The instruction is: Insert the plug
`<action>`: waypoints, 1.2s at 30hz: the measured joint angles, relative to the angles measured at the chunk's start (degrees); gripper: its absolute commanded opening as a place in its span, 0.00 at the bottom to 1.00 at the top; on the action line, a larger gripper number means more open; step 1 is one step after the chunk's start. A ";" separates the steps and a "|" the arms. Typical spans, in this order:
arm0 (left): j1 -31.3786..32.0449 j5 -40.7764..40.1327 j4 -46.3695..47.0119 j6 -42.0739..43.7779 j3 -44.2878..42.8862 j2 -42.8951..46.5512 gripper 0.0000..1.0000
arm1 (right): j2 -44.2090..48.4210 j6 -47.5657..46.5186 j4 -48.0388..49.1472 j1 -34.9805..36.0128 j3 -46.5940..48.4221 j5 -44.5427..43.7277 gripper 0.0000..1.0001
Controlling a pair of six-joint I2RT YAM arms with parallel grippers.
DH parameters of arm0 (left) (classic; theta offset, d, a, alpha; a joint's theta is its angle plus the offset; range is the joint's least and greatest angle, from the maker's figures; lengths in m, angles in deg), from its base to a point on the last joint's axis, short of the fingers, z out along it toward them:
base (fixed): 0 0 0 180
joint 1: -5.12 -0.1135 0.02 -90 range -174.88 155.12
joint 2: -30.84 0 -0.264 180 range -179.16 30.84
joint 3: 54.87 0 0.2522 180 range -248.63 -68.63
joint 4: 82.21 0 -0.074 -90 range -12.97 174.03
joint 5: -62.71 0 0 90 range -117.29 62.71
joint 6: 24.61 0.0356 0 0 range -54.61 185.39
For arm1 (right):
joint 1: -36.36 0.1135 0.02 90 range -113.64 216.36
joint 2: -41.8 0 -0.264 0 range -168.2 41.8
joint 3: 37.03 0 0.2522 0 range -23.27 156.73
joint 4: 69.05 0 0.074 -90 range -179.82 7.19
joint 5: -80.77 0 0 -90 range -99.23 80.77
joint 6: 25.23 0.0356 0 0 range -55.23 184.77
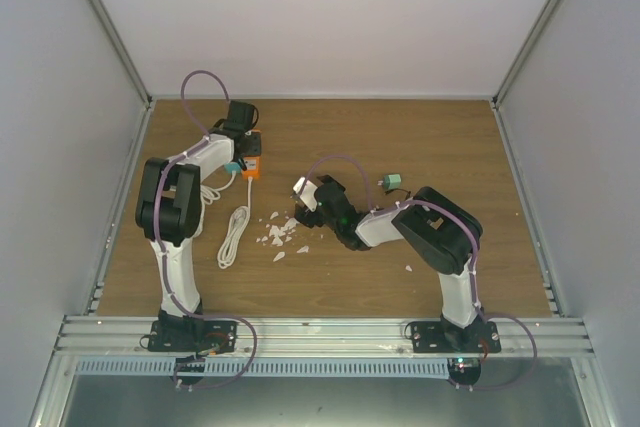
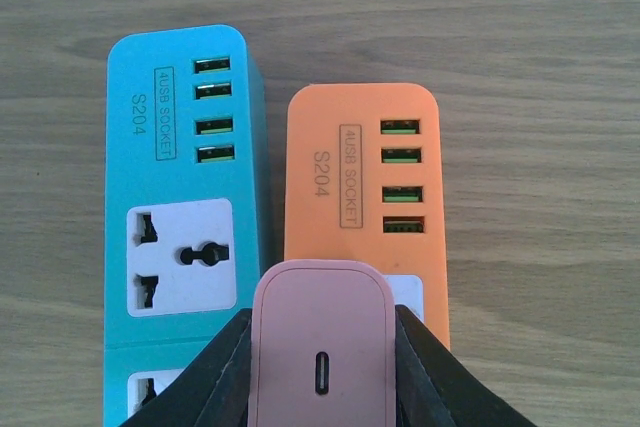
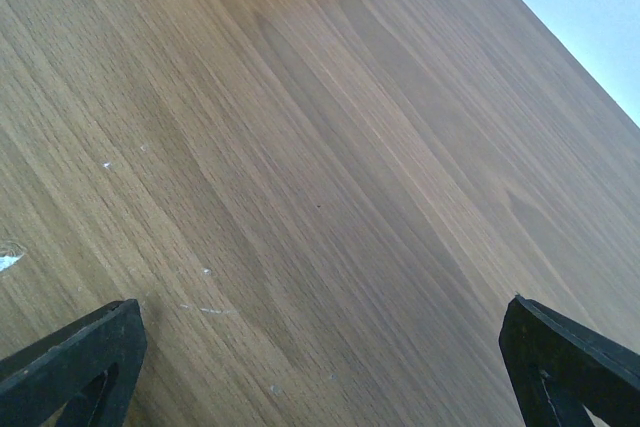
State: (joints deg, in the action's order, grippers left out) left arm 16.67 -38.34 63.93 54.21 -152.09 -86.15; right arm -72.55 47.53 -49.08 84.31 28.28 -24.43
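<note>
Clamping pink rounded plastic plug [image 2: 320, 317] in left gripper [image 2: 322, 387]. Sitting dead over white socket [image 2: 405, 292] of orange plastic power strip [image 2: 340, 147], long axis running straight ahead; blue power strip [image 2: 180, 147] just beside, leftward. Idling wide open, well apart: right gripper [image 3: 320, 347].

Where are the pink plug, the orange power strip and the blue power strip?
pink plug [image 2: 320, 312]: left wrist view, on its flat pink face above the port.
orange power strip [image 2: 335, 177]: left wrist view, top face at the printed label.
blue power strip [image 2: 150, 112]: left wrist view, top face at the printed label.
</note>
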 measured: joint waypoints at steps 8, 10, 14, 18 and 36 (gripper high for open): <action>0.04 -0.13 0.31 -0.22 0.13 0.02 0.13 | 0.00 0.00 -0.11 0.00 0.00 0.00 1.00; 0.04 -0.09 0.31 -0.22 0.13 0.04 0.18 | 0.00 0.00 -0.11 0.00 0.00 0.00 0.99; 0.04 0.07 0.28 -0.20 0.13 0.09 0.32 | 0.00 0.00 -0.20 0.02 0.00 0.00 1.00; 0.04 0.70 -0.48 0.09 0.13 -0.20 0.56 | 0.00 0.00 -0.31 0.02 0.00 -0.17 1.00; 0.20 3.50 -3.15 -1.20 1.90 11.54 0.99 | 2.32 1.20 5.62 0.00 -5.66 0.59 1.00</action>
State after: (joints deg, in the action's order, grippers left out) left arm 16.87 -34.85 60.78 53.01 -150.19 -74.61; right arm -70.23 48.74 -43.46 84.31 22.62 -23.84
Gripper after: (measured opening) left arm 0.990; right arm 0.995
